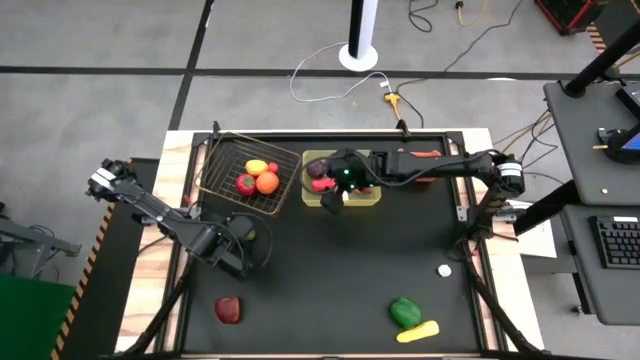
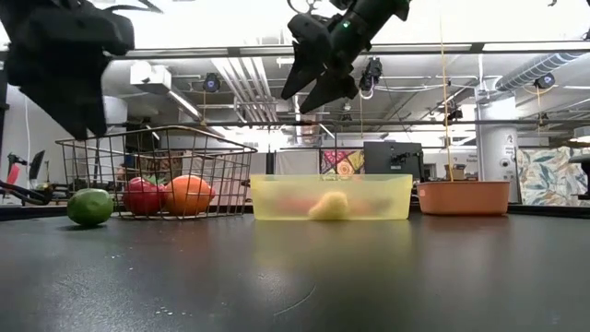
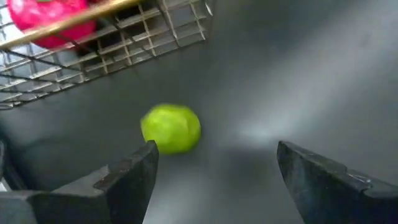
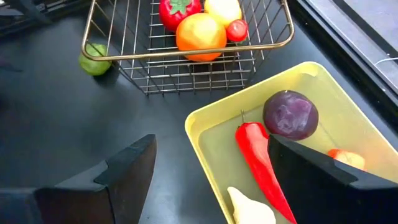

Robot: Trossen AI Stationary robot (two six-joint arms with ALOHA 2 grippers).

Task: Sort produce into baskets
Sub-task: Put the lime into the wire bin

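A green lime [image 3: 171, 128] lies on the black table just outside the wire-mesh basket [image 1: 247, 173], which holds a lemon, a red fruit and an orange [image 4: 200, 32]. My left gripper [image 3: 214, 163] hovers over the lime, open and slanting down, touching nothing. My right gripper [image 4: 211, 158] hangs open and empty above the near edge of the yellow-green tray [image 4: 205, 134]. In that tray lie a purple beet [image 4: 290, 115], a red chili [image 4: 256, 163] and a pale piece [image 4: 249, 208]. The salmon bin [image 2: 463, 196] stands to the tray's right, mostly hidden under my right arm in the high view.
Near the table's front edge lie a red piece [image 1: 228, 309], a green pepper [image 1: 405, 311] and a yellow piece [image 1: 418, 331]. A small white piece [image 1: 444, 270] sits at the right. The middle of the table between them is bare black surface.
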